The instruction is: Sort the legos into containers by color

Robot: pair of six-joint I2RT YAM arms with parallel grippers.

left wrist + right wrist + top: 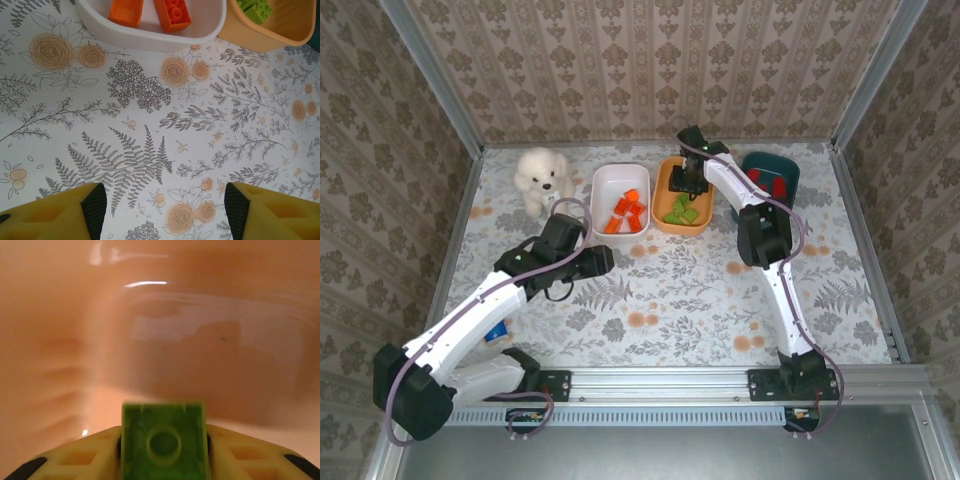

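Right gripper (163,460) is releasing green brick (163,432), bottom centre of the wrist frame, within orange tub (215,355). The tub floor lies directly ahead, so release is judged sufficient. Left gripper (165,207) is spread, empty, below white tub (150,41).

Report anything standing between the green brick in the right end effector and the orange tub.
Nothing visible does. The right end effector is releasing the green brick inside the orange tub, with bare tub wall ahead.
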